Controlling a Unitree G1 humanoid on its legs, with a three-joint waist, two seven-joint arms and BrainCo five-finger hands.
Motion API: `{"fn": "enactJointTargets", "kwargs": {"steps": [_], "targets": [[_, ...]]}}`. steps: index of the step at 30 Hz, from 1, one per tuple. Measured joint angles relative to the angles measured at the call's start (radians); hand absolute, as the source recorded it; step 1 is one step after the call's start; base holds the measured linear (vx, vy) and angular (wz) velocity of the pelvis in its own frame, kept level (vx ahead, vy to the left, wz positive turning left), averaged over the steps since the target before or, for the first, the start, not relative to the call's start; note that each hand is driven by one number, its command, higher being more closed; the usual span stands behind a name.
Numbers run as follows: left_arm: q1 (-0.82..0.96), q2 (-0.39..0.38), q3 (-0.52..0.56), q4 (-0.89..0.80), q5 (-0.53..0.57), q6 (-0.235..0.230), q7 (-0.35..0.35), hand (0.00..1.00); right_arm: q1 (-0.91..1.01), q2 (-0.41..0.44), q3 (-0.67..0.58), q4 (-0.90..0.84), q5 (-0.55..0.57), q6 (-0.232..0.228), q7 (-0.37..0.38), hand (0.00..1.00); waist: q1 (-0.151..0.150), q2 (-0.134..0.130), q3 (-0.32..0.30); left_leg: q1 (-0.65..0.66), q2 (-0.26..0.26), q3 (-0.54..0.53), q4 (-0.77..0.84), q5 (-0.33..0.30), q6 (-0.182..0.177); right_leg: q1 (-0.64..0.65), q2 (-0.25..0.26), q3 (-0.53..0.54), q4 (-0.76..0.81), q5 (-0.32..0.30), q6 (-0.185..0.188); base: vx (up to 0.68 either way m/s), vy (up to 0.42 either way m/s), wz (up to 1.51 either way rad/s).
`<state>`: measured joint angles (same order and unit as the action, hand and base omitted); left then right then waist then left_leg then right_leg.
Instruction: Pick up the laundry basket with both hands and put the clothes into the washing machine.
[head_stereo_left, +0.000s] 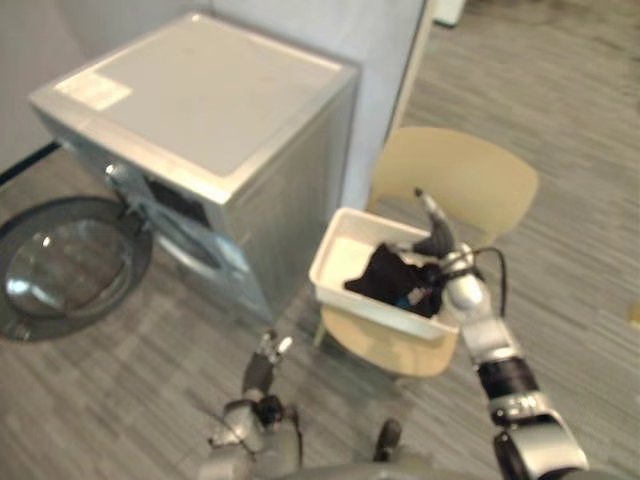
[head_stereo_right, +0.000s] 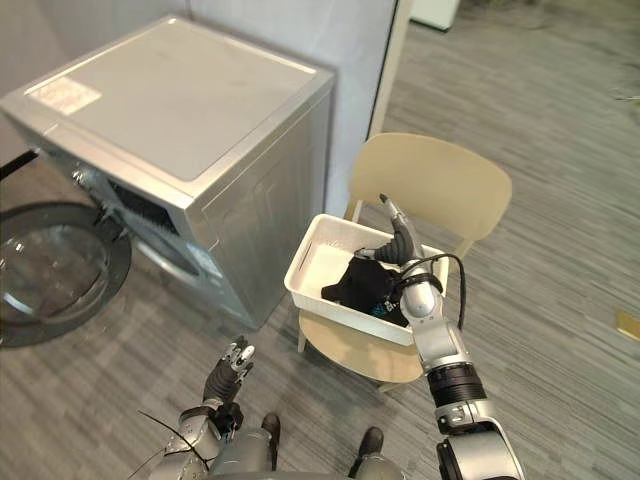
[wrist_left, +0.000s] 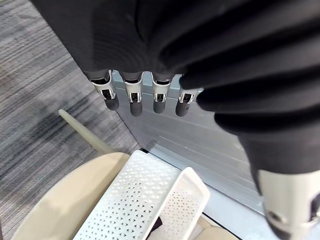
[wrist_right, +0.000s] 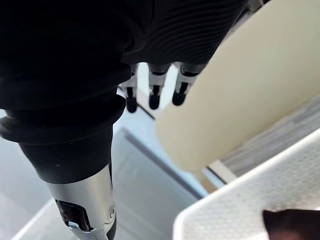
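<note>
White perforated plastic laundry basket (head_stereo_right: 322, 262) sits on the beige round-backed chair (head_stereo_right: 440, 185), black clothes (head_stereo_right: 365, 285) heaped inside. Your right hand (head_stereo_right: 405, 245) hovers at its right rim, fingers straight, holding nothing; lower it onto that edge. Your left hand (head_stereo_right: 228, 375) hangs low, relaxed and empty, well apart; bring it to the opposite rim before lifting toward the silver washing machine (head_stereo_right: 190, 110)

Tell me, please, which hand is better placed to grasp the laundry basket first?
The right hand: it hovers open by the right rim of the laundry basket on the chair. The left hand hangs low, apart from the basket, so it probably needs the longer reach.
</note>
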<state>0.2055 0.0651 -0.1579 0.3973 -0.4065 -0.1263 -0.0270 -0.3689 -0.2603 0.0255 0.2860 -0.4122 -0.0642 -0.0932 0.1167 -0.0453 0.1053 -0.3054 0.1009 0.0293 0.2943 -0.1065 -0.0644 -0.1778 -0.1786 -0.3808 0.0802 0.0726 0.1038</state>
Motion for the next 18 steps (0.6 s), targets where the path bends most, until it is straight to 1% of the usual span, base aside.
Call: {"fn": "enactJointTargets", "kwargs": {"steps": [1, 2, 3, 4, 7, 8, 10, 11, 12, 13, 15, 17, 18], "targets": [[-0.001, -0.004, -0.005, 0.006, 0.005, 0.009, -0.009, 0.00, 0.024, -0.009, -0.032, 0.010, -0.013, 0.010, 0.001, 0.00, 0.000, -0.001, 0.002, -0.017, 0.021, 0.004, -0.041, 0.030, -0.030, 0.000, 0.014, -0.045, -0.020, 0.002, -0.007, 0.03, -0.223, 0.84], [0.001, -0.006, -0.012, 0.005, 0.010, 0.015, -0.020, 0.00, 0.046, -0.014, -0.063, 0.026, -0.024, 0.023, 0.002, 0.00, -0.006, -0.002, 0.003, -0.018, 0.042, 0.036, -0.078, 0.055, -0.028, 0.004, 0.018, -0.085, -0.022, -0.004, -0.018, 0.02, -0.192, 0.84], [0.011, -0.008, -0.013, 0.005, 0.010, 0.018, -0.026, 0.00, 0.049, -0.019, -0.073, 0.037, -0.030, 0.032, 0.001, 0.00, -0.010, -0.001, 0.008, -0.015, 0.056, 0.065, -0.089, 0.075, -0.026, 0.009, 0.019, -0.099, -0.022, -0.005, -0.019, 0.02, -0.132, 0.61], [0.014, -0.010, -0.015, 0.005, 0.010, 0.022, -0.039, 0.00, 0.036, -0.042, -0.085, 0.066, -0.033, 0.040, 0.001, 0.00, -0.016, 0.002, 0.029, -0.010, 0.058, 0.085, -0.096, 0.091, -0.015, 0.019, 0.019, -0.112, -0.021, -0.006, -0.019, -0.02, -0.043, 0.30], [0.011, 0.002, -0.019, 0.000, 0.009, 0.022, -0.041, 0.00, -0.086, -0.087, -0.088, 0.190, -0.036, 0.046, -0.011, 0.00, -0.021, 0.001, 0.077, -0.019, 0.050, 0.099, -0.107, 0.097, -0.006, 0.004, 0.009, -0.109, -0.023, 0.001, -0.023, -0.10, 0.048, -0.02], [0.011, 0.016, -0.026, -0.009, 0.009, 0.022, -0.048, 0.00, -0.183, -0.119, -0.086, 0.272, -0.046, 0.050, -0.018, 0.00, -0.018, 0.003, 0.085, -0.041, 0.041, 0.114, -0.134, 0.114, -0.002, -0.032, 0.004, -0.100, -0.039, 0.022, -0.024, -0.13, 0.079, -0.21], [0.008, 0.019, -0.026, -0.034, 0.009, 0.022, -0.060, 0.00, -0.298, -0.155, -0.083, 0.351, -0.052, 0.051, -0.026, 0.00, -0.015, 0.006, 0.117, -0.045, 0.030, 0.137, -0.183, 0.154, 0.006, -0.061, 0.001, -0.082, -0.069, 0.056, -0.026, -0.11, 0.077, -0.23], [0.001, 0.022, -0.025, -0.050, 0.009, 0.020, -0.060, 0.00, -0.375, -0.186, -0.070, 0.401, -0.052, 0.051, -0.039, 0.00, -0.010, 0.012, 0.145, -0.051, 0.021, 0.148, -0.224, 0.186, 0.012, -0.079, 0.001, -0.077, -0.094, 0.082, -0.028, -0.10, 0.057, -0.18], [-0.011, 0.021, -0.025, -0.052, 0.009, 0.020, -0.060, 0.00, -0.412, -0.207, -0.060, 0.430, -0.052, 0.051, -0.039, 0.00, 0.000, 0.015, 0.163, -0.058, 0.019, 0.155, -0.245, 0.202, 0.013, -0.094, 0.002, -0.073, -0.108, 0.097, -0.032, -0.10, 0.049, -0.15], [-0.028, 0.020, -0.023, -0.052, 0.008, 0.020, -0.058, 0.00, -0.436, -0.220, -0.052, 0.466, -0.054, 0.052, -0.039, 0.00, 0.010, 0.016, 0.185, -0.065, 0.018, 0.158, -0.259, 0.216, 0.011, -0.102, 0.005, -0.072, -0.122, 0.110, -0.031, -0.07, 0.028, -0.06], [-0.045, 0.017, -0.021, -0.055, 0.005, 0.019, -0.055, 0.00, -0.440, -0.220, -0.036, 0.503, -0.083, 0.058, -0.038, 0.00, 0.005, 0.017, 0.217, -0.074, 0.018, 0.151, -0.260, 0.225, 0.013, -0.106, 0.006, -0.080, -0.123, 0.114, -0.033, -0.03, 0.012, 0.06], [-0.067, 0.006, -0.014, -0.060, -0.015, 0.017, -0.052, 0.00, -0.440, -0.221, -0.036, 0.564, -0.109, 0.075, -0.038, 0.00, 0.004, 0.016, 0.243, -0.087, 0.017, 0.144, -0.259, 0.228, 0.014, -0.114, 0.006, -0.086, -0.123, 0.115, -0.033, -0.02, 0.017, 0.08], [-0.071, 0.002, -0.012, -0.064, -0.017, 0.017, -0.051, 0.00, -0.439, -0.220, -0.036, 0.579, -0.109, 0.078, -0.037, 0.00, 0.003, 0.015, 0.247, -0.094, 0.017, 0.144, -0.259, 0.229, 0.014, -0.121, 0.006, -0.086, -0.123, 0.117, -0.034, 0.00, 0.000, 0.00]]}}
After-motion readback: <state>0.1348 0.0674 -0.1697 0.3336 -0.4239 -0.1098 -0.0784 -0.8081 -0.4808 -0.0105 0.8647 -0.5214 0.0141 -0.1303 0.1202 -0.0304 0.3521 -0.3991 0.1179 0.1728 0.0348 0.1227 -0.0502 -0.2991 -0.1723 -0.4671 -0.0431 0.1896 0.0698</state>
